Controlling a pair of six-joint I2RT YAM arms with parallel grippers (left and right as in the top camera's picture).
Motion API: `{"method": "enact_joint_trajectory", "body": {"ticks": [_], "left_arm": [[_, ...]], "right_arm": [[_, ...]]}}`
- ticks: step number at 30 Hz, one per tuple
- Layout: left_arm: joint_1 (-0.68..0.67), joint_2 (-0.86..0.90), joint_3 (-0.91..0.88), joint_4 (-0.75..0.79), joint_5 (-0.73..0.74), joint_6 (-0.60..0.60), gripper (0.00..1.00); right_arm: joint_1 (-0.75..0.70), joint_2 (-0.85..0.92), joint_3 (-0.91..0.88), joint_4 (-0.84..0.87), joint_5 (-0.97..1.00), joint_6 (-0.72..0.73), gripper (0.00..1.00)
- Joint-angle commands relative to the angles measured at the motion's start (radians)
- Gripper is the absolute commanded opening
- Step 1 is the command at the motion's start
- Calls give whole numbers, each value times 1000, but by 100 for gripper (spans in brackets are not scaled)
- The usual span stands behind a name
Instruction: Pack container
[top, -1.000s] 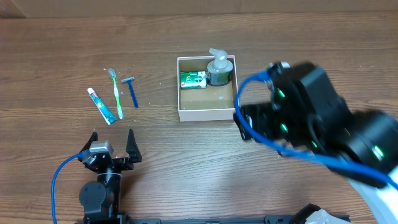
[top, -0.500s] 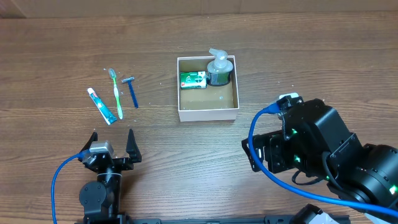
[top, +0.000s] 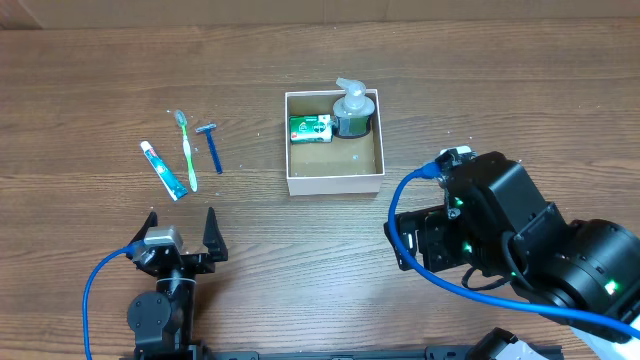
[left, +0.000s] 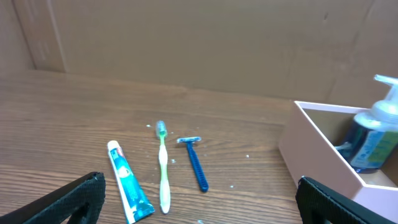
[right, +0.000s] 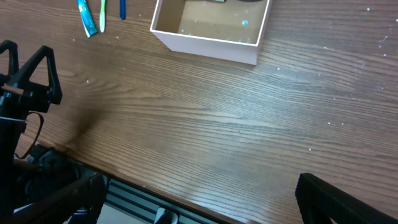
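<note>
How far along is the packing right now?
Done: pump bottle and green-and-white packet sit in the container. In hand: nothing; left claw and right claw are open, empty. Left: toothpaste, toothbrush and razor lie on the table, left of the container.

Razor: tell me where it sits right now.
In the overhead view the blue razor lies on the table left of the container, just right of the green toothbrush, with the toothpaste tube farther left.

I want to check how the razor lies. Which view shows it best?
Left wrist: the razor lies close and whole, head pointing away. Overhead shows it small; right wrist catches only a blue sliver at the top edge.
</note>
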Motion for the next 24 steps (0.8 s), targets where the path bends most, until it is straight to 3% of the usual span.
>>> {"method": "enact_joint_trajectory", "body": {"ticks": [1, 4, 10, 19, 24], "left_arm": [[10, -10, 0, 5, 128, -79, 100], [10, -1, 56, -110, 229, -88, 100], [10, 151, 323, -382, 101, 9, 100], [10, 631, 836, -680, -182, 18, 100], [10, 883, 1004, -742, -148, 21, 100]], "right_arm": [[8, 15, -3, 2, 14, -3, 100], [8, 35, -3, 2, 14, -3, 100], [8, 58, -3, 2, 14, -3, 100], [8, 68, -3, 2, 14, -3, 100], [8, 68, -3, 2, 14, -3, 100]]}}
